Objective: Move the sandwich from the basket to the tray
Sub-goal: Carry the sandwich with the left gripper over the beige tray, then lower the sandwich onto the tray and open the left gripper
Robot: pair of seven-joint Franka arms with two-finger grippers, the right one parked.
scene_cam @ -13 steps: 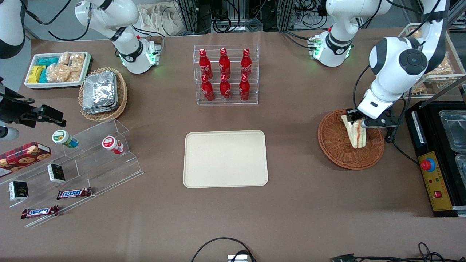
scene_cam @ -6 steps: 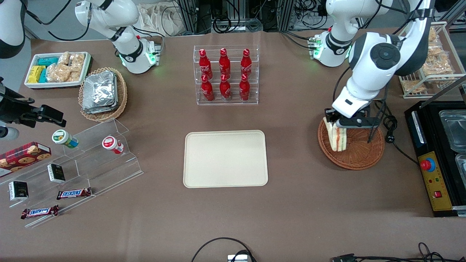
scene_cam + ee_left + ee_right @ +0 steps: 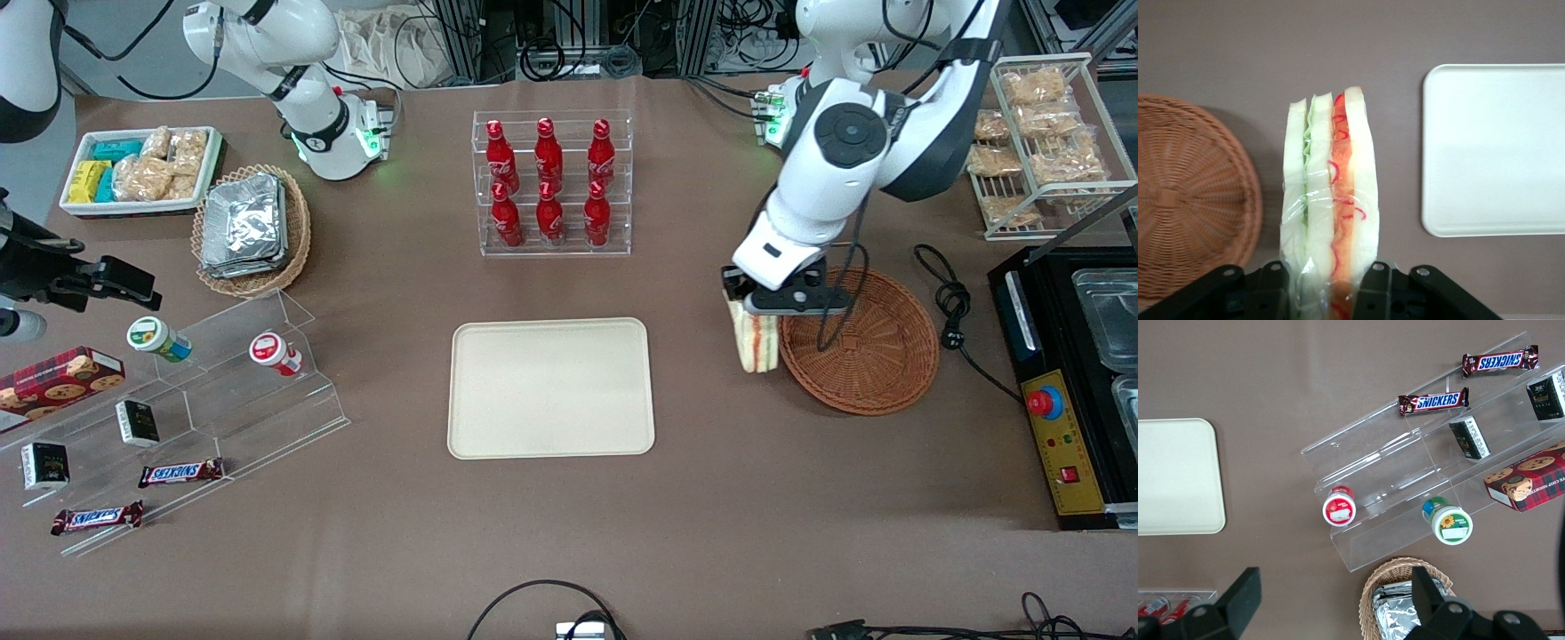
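My left gripper [image 3: 745, 300] [image 3: 1330, 283] is shut on the sandwich [image 3: 755, 342] [image 3: 1330, 200], a clear-wrapped wedge of white bread with green and orange-red layers. It hangs above the bare table, just outside the rim of the round reddish-brown wicker basket [image 3: 876, 351] [image 3: 1188, 200], between the basket and the tray. The basket holds nothing. The cream rectangular tray [image 3: 551, 388] [image 3: 1498, 150] [image 3: 1175, 477] lies flat mid-table with nothing on it.
A clear rack of red bottles [image 3: 551, 182] stands farther from the front camera than the tray. A black appliance [image 3: 1071, 382] and a wire rack of bagged snacks [image 3: 1040, 142] sit at the working arm's end. A black cable [image 3: 947, 302] lies beside the basket.
My gripper has carried the sandwich up out of the basket and sideways toward the tray; it now hangs past the basket's rim over the table.
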